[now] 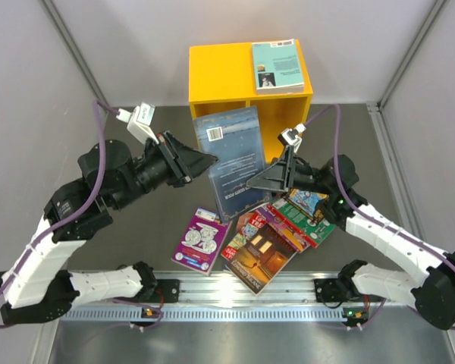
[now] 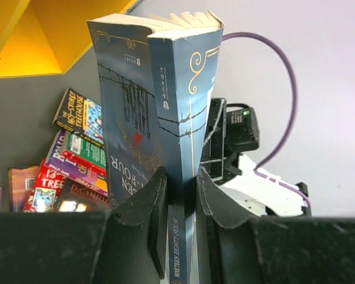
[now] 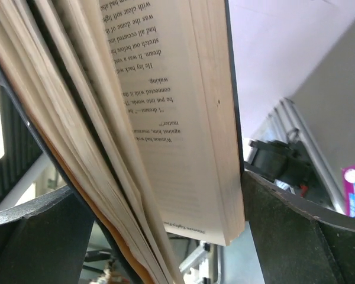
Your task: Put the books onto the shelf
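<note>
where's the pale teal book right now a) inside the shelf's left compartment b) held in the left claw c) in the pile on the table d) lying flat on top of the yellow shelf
d: the pale teal book lies flat on top of the yellow shelf, toward its right side, while the left claw grips a dark blue book instead.
</note>
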You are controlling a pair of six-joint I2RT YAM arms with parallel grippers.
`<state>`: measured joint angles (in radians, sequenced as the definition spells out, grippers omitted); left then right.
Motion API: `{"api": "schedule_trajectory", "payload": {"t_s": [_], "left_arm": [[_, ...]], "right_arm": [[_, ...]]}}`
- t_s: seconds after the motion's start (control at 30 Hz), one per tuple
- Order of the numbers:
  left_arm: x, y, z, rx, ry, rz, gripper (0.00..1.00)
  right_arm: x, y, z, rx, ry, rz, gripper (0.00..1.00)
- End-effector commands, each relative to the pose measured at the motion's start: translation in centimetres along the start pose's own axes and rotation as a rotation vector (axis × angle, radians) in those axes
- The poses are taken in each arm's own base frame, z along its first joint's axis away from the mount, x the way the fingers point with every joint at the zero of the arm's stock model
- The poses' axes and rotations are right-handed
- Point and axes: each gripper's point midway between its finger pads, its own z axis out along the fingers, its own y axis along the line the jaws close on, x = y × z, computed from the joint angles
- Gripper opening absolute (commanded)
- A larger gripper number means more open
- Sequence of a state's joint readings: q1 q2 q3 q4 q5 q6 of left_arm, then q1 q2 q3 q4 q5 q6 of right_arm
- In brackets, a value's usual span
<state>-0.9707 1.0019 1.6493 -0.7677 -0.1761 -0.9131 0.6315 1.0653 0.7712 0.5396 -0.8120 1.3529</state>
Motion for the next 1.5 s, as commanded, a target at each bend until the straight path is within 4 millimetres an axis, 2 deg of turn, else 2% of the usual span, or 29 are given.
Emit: {"api": "schedule_trajectory", "payload": {"t_s": [0.0, 0.03, 0.07, 0.1, 0.17, 0.37, 0.53, 0.57, 0.63, 0.73, 0.77, 0.87, 1.0, 1.1, 1.37, 1.47], "left_arm": [[-6.1, -8.7, -3.1, 0.305, -0.165, -0.103, 0.00], [-6.1, -8.9, -3.1, 0.315, -0.159, -0.111, 0.00], [-6.0, -8.9, -3.1, 0.316, -0.157, -0.117, 0.00], [-6.1, -9.1, -2.9, 0.321, -0.158, -0.122, 0.00], [-6.3, -9.5, -3.1, 0.338, -0.162, -0.134, 0.00], [-6.9, -10.7, -3.4, 0.381, -0.172, -0.158, 0.00], [-7.5, -12.0, -3.5, 0.412, -0.166, -0.159, 0.00], [-7.2, -12.0, -2.8, 0.396, -0.153, -0.153, 0.00], [-7.9, -12.9, -3.3, 0.416, -0.157, -0.151, 0.00], [-7.9, -13.9, -2.8, 0.426, -0.130, -0.148, 0.00], [-7.6, -14.0, -1.9, 0.413, -0.114, -0.147, 0.00], [-8.1, -15.1, -2.3, 0.433, -0.105, -0.150, 0.00], [-7.8, -15.1, -1.8, 0.430, -0.087, -0.165, 0.00], [-7.3, -14.6, -1.5, 0.414, -0.075, -0.175, 0.00], [-6.4, -13.1, -0.9, 0.373, -0.065, -0.193, 0.00], [-6.1, -12.6, -0.9, 0.368, -0.064, -0.201, 0.00]], "right_arm": [[-0.1, 3.0, 0.1, -0.170, -0.024, -0.022, 1.00], [-0.2, 3.8, 0.0, -0.229, -0.031, -0.009, 1.00], [-0.4, 3.2, 0.2, -0.216, -0.032, 0.040, 1.00], [-0.5, 4.5, -0.1, -0.284, -0.044, 0.007, 1.00], [-0.6, 5.2, -0.3, -0.339, -0.043, 0.028, 1.00], [-0.7, 5.5, -0.3, -0.359, -0.042, 0.030, 1.00], [0.0, 4.9, -0.6, -0.336, -0.029, 0.031, 1.00], [0.2, 4.4, -0.7, -0.325, -0.029, 0.036, 1.00], [0.3, 4.2, -0.9, -0.320, -0.035, 0.041, 1.00], [0.5, 3.9, -0.9, -0.312, -0.031, 0.045, 1.00], [0.6, 3.7, -0.8, -0.304, -0.029, 0.048, 1.00], [0.6, 3.2, -0.8, -0.275, -0.030, 0.044, 1.00], [0.4, 3.3, -0.7, -0.272, -0.040, 0.030, 1.00], [0.0, 4.4, -0.8, -0.307, -0.048, 0.026, 1.00], [-1.6, 8.5, -2.9, -0.503, -0.125, 0.058, 1.00], [-1.9, 9.7, -3.1, -0.535, -0.126, 0.050, 1.00]]}}
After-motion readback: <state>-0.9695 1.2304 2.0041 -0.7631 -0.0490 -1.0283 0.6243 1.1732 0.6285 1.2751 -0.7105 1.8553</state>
